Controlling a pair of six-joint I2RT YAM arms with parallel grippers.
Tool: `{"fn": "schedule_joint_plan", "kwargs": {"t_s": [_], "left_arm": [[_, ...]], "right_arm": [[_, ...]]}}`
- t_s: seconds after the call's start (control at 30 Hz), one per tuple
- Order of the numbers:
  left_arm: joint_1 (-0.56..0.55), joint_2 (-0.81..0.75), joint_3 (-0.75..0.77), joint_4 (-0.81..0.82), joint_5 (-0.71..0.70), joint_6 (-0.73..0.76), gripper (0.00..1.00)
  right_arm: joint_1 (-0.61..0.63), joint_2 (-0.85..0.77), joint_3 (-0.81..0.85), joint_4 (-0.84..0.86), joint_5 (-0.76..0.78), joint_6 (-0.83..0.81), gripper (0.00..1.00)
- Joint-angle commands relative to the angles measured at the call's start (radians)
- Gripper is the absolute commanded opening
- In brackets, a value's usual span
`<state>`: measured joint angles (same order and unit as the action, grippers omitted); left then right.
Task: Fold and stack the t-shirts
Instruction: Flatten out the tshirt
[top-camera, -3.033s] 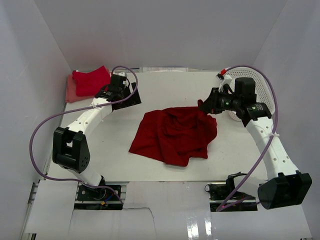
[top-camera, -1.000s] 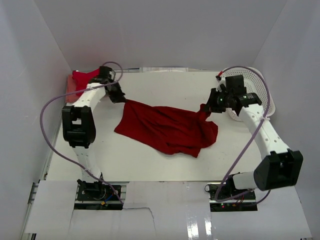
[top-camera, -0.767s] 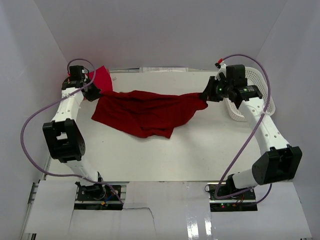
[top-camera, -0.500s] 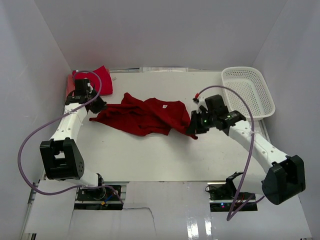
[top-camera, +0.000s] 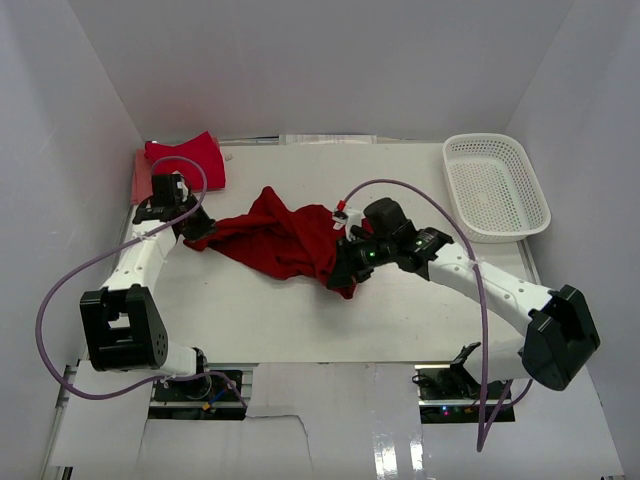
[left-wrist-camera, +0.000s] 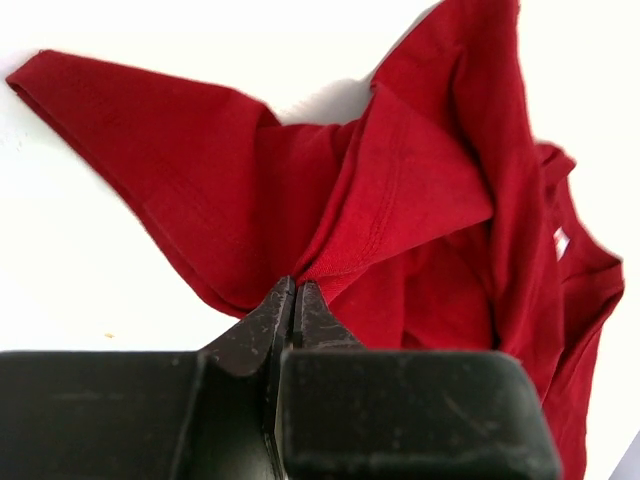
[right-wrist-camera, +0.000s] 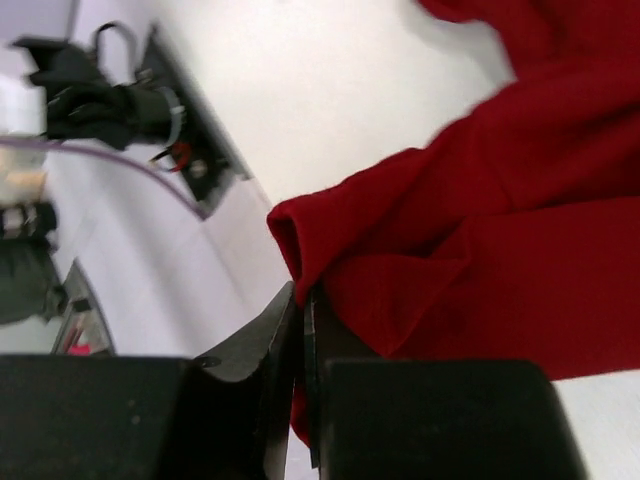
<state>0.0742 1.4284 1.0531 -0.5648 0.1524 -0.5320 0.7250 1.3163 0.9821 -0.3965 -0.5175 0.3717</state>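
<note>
One by one, largest first. Found the white table (top-camera: 300, 330) carrying everything. Saw the dark red t-shirt (top-camera: 275, 240) crumpled left of the table's middle, bunched between the two arms. Noted the white basket (top-camera: 497, 187) at the far right corner, well apart from the cloth. Spotted a folded red shirt (top-camera: 190, 160) at the far left corner, lying over something pink (top-camera: 141, 180), near the crumpled t-shirt's left end.

Found the left gripper (top-camera: 193, 228) at that left end, jaws pinched tight on a fold of the t-shirt. Checked the left wrist view: fabric caught right at the fingertips (left-wrist-camera: 270, 315) and fanning out beyond them.

Found the right gripper (top-camera: 343, 275) at the t-shirt's right, nearer end, jaws likewise clamped on the cloth. Checked the right wrist view: a doubled edge nipped between the fingers (right-wrist-camera: 270, 330), the rest spreading away to the right.
</note>
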Motion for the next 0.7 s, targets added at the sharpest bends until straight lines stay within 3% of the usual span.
{"fn": "schedule_joint_plan", "kwargs": {"t_s": [0.0,0.13,0.27,0.43,0.57,0.67], "left_arm": [[-0.001,-0.057,-0.016,0.04,0.002,0.012,0.11],[-0.001,-0.042,-0.022,0.048,0.018,0.015,0.1],[-0.001,-0.046,-0.033,0.062,0.024,0.02,0.1],[-0.001,-0.045,-0.042,0.071,0.038,0.024,0.1],[-0.001,-0.048,-0.048,0.074,0.05,0.026,0.1],[-0.001,-0.054,-0.054,0.077,0.052,0.029,0.1]], "right_arm": [[0.074,0.052,0.073,0.175,-0.148,0.05,0.12],[0.097,0.092,0.095,0.144,-0.102,0.0,0.38],[0.097,0.064,0.049,0.122,-0.01,-0.069,0.53],[0.103,-0.035,-0.071,0.131,0.1,-0.157,0.58],[0.116,-0.234,-0.326,0.336,0.137,-0.114,0.61],[0.129,-0.25,-0.336,0.256,0.175,-0.068,0.61]]}}
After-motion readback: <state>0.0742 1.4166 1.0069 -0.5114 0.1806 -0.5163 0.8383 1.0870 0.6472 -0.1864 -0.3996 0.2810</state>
